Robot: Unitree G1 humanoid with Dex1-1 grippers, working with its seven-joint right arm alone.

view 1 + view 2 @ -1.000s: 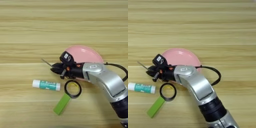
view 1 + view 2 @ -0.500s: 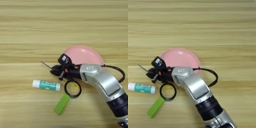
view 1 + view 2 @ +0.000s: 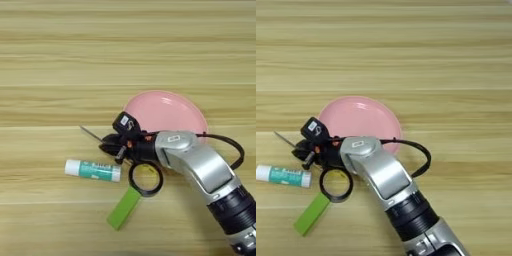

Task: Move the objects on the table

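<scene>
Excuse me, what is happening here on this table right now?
The robot's right gripper is at the screwdriver, just left of the pink plate; only the thin metal shaft shows, sticking out to the left. The glue stick lies untouched on the table, beside a magnifier with a black ring and green handle.

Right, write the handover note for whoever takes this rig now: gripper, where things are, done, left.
Right gripper: low over the table, at the screwdriver; only the thin metal shaft shows, sticking out to the left, the handle hidden among the fingers. Grip cannot be confirmed.
Glue stick: lying flat just in front of the gripper, apart from it.
Magnifier: black ring, green handle, beside the glue stick.
Pink plate: behind the arm, nothing visible on its bare part.
Done: nothing placed, as far as shown.
Left: move the screwdriver and glue stick.
</scene>
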